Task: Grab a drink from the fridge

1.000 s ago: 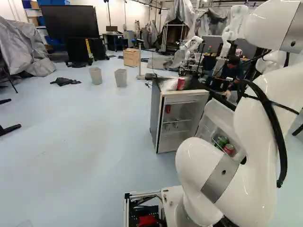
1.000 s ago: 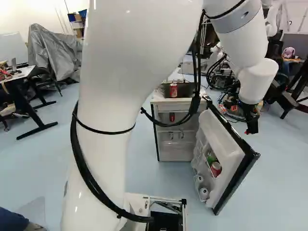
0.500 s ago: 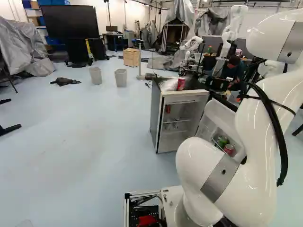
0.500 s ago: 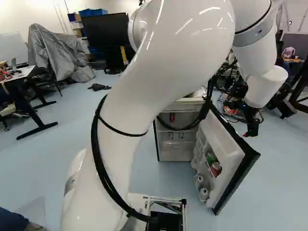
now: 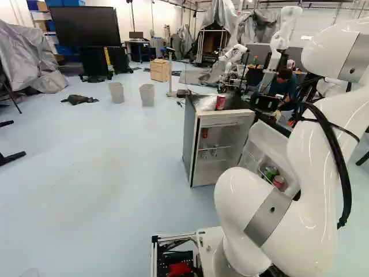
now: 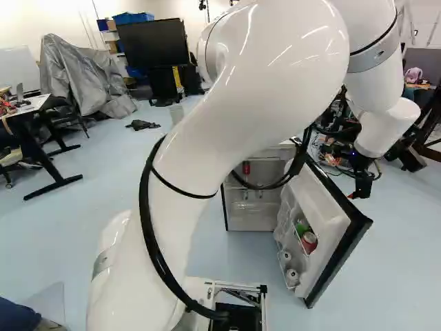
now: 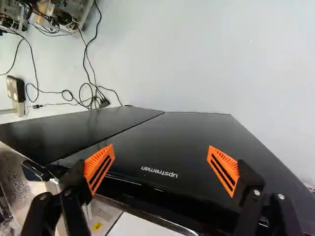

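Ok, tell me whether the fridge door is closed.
No, the fridge door stands swung wide open, showing cans in its inner racks.

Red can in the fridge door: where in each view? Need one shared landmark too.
Left base view: red can right of the middle, just left of the arm.
Right base view: right of the middle, below mid-height, beside something green.
Wrist view: not in it.
Shared landmark: open fridge door; the wrist view shows its black outer face ahead of the open gripper.
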Controlling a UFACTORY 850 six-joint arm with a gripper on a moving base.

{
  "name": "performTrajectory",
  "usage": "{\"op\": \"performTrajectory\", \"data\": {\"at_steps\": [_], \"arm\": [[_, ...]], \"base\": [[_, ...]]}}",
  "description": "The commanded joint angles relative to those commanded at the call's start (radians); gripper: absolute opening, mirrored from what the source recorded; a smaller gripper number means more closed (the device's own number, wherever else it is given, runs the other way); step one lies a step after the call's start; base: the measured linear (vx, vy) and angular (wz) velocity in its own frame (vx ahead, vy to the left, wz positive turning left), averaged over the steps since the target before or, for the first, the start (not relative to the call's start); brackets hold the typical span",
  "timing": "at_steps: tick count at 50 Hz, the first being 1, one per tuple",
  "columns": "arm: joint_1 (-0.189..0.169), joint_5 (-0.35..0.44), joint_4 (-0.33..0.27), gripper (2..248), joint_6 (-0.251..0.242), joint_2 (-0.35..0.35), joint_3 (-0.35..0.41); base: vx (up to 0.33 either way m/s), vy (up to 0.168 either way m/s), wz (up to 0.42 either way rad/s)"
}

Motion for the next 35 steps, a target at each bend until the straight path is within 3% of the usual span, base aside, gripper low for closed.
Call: {"op": "performTrajectory", "data": {"at_steps": [35], "arm": [[-0.01,-0.099,0.0,247,0.0,0.057,0.085]], "base": [[0.0,0.0,0.0]]}}
